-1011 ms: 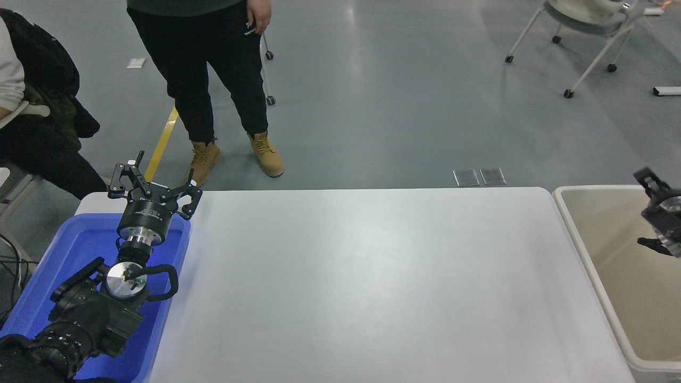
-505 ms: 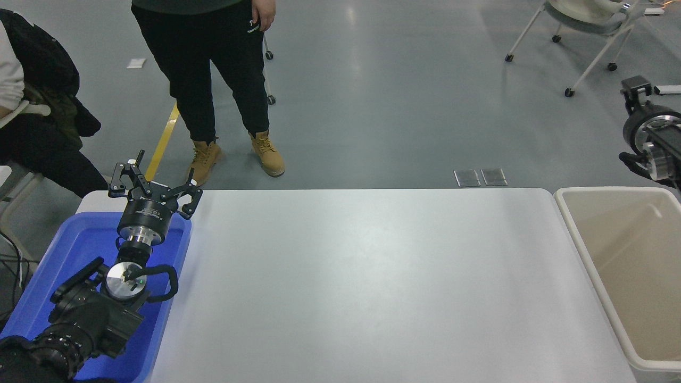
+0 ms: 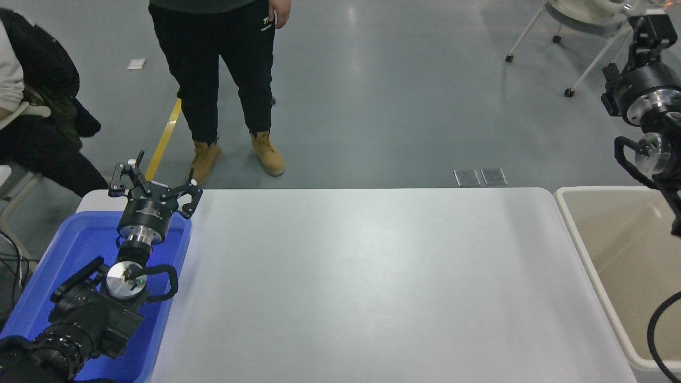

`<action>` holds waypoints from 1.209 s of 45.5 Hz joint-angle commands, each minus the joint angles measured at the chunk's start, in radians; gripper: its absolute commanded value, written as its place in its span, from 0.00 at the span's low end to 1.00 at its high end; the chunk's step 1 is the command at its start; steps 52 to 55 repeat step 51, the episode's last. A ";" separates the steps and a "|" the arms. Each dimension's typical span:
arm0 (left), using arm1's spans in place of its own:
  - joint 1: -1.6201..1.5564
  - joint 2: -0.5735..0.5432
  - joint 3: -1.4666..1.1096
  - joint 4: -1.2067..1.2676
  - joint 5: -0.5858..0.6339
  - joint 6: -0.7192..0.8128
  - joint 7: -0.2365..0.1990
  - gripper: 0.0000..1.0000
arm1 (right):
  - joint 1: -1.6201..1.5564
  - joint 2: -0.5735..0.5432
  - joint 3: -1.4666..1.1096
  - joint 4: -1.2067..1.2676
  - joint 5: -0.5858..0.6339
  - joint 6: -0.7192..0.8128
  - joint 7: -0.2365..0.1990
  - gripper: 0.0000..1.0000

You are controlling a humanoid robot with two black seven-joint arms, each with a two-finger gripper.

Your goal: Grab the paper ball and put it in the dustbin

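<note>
A grey floor (image 3: 383, 96) is being crossed by a yellow line (image 3: 164, 139); a wheeled chair (image 3: 580, 32) is being seen top right.

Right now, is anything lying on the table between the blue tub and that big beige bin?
No. In the head view, the white table is bare all the way from the blue tub to the dustbin. No paper ball shows.

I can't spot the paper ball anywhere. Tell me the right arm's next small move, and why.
Probably hold the right gripper where it is, raised beyond the dustbin. No paper ball shows on the table, and the visible part of the bin looks bare, so nothing is there to reach for. The left gripper sits parked, open, over the blue tub.
</note>
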 commanded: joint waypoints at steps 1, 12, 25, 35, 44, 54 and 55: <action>0.000 -0.001 0.000 0.000 0.000 0.000 0.000 0.99 | -0.174 0.045 0.129 0.070 -0.001 0.002 0.120 1.00; 0.000 -0.001 0.000 0.000 0.000 0.000 0.000 0.99 | -0.337 0.149 0.264 0.117 0.000 0.051 0.120 1.00; 0.000 0.001 0.000 0.000 0.000 0.000 0.000 0.99 | -0.421 0.241 0.308 0.134 0.000 0.186 0.120 1.00; 0.000 0.001 0.000 0.000 0.000 -0.001 0.000 0.99 | -0.432 0.256 0.310 0.133 0.000 0.267 0.120 1.00; 0.000 0.001 0.000 0.000 0.000 0.000 0.000 0.99 | -0.431 0.256 0.308 0.131 0.002 0.269 0.120 1.00; 0.000 -0.001 0.002 0.000 0.000 0.000 0.000 0.99 | -0.428 0.256 0.308 0.131 0.002 0.269 0.120 1.00; 0.000 -0.001 0.002 0.000 0.000 0.000 0.000 0.99 | -0.428 0.256 0.308 0.131 0.002 0.269 0.120 1.00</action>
